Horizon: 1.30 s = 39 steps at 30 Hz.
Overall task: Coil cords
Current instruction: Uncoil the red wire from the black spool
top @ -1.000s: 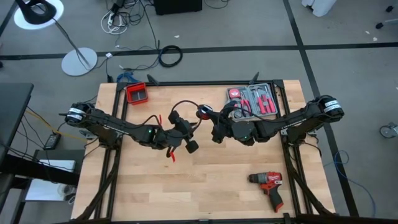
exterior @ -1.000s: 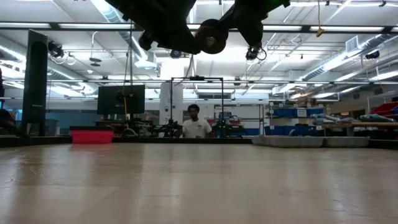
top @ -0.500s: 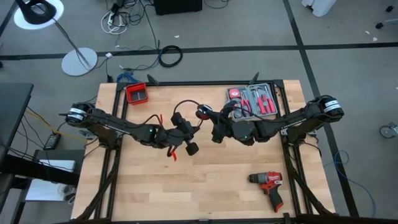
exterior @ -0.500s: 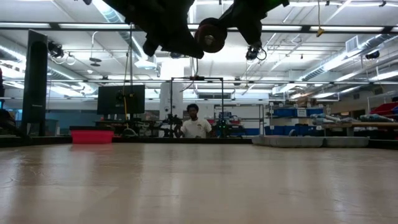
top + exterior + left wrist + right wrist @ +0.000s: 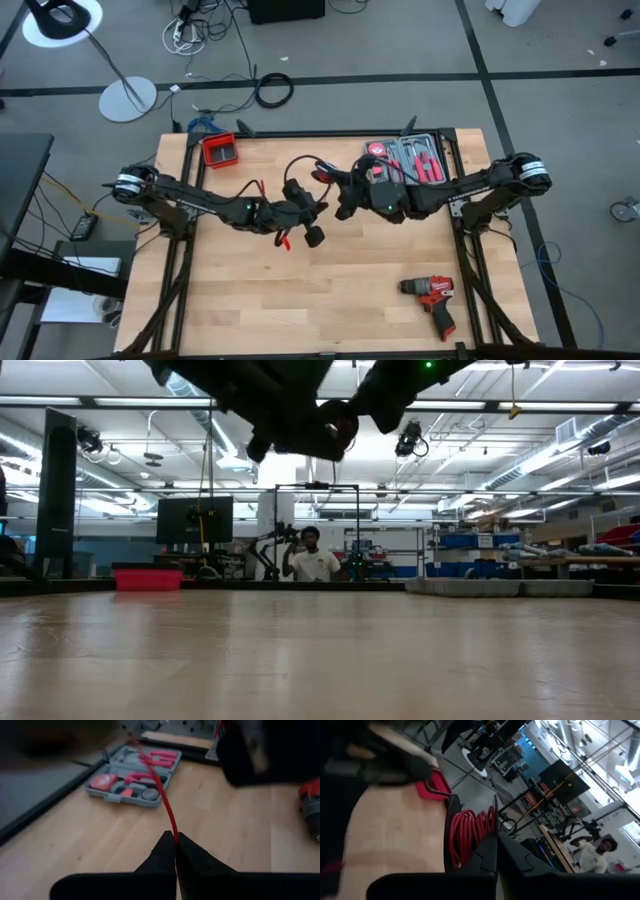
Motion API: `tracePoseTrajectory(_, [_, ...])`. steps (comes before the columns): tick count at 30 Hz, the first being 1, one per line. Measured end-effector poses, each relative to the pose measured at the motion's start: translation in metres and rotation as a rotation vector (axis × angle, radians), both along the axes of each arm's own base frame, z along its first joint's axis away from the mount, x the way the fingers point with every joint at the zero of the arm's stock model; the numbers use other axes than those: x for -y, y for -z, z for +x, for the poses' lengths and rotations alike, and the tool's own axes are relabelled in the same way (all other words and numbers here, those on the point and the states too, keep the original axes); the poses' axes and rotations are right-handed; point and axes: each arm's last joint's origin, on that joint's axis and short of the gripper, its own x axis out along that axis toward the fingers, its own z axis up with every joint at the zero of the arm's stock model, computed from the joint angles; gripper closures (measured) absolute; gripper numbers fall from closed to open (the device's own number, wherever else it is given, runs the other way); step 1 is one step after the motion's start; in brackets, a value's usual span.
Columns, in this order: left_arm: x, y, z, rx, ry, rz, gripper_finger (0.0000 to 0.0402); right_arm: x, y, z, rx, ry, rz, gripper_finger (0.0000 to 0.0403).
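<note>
High view: both arms meet over the table's middle, well above the board. The left gripper (image 5: 297, 212) sits at about 9 o'clock from the right gripper (image 5: 338, 197), the two close together. The arm's own cable arcs in a black loop toward 12 o'clock between them, with red tags on the arm at 6 o'clock of the left gripper. The tool case (image 5: 412, 160) lies toward 1 o'clock, the drill (image 5: 432, 297) toward 5 o'clock, the red bin (image 5: 219, 150) toward 10 o'clock.

Low view: both arms (image 5: 300, 400) hang high above the bare table (image 5: 320, 660); no cord touches the wood.

Left wrist view: the fingers (image 5: 161, 857) are pinched tight on a single red wire (image 5: 162, 802), which runs taut away toward the tool case (image 5: 131, 775).

Right wrist view: the fingers (image 5: 486, 855) are closed on the rim of a black spool with red cord wound on it.

To do this step well, I judge the left should keep light tension and feed its strand round the right's spool, laying each turn beside the previous one. Too hard a pull could drag the spool out of the right's pinch.
</note>
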Motion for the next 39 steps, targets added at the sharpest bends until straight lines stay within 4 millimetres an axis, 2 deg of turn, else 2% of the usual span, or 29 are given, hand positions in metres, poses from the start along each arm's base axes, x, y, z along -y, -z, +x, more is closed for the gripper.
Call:
tracePoseTrajectory(4, [-0.002, 0.012, 0.005, -0.037, -0.007, 0.001, 0.0401, 0.003, -0.001, 0.000, 0.006, 0.009, 0.001, 0.0403])
tracePoseTrajectory(8, [-0.003, 0.013, 0.004, -0.062, -0.036, 0.046, 0.0401, 0.000, 0.002, -0.001, -0.031, 0.008, -0.010, 0.0403])
tracePoseTrajectory(15, [-0.011, 0.015, -0.013, -0.225, -0.107, 0.115, 0.0401, -0.017, 0.005, -0.005, -0.080, 0.032, -0.052, 0.0403])
tracePoseTrajectory(20, [-0.014, 0.009, -0.026, -0.295, -0.174, 0.178, 0.0401, -0.027, 0.007, -0.007, -0.092, 0.024, -0.047, 0.0403])
tracePoseTrajectory(23, [-0.016, 0.001, -0.032, -0.337, -0.206, 0.215, 0.0401, -0.032, 0.011, -0.009, -0.114, 0.014, -0.033, 0.0403])
tracePoseTrajectory(31, [-0.015, -0.039, -0.046, -0.312, -0.221, 0.277, 0.0401, -0.033, 0.028, -0.017, -0.221, 0.050, 0.032, 0.0403])
tracePoseTrajectory(39, [-0.005, -0.066, -0.047, -0.234, -0.147, 0.250, 0.0401, -0.021, 0.034, -0.018, -0.248, 0.103, 0.065, 0.0403])
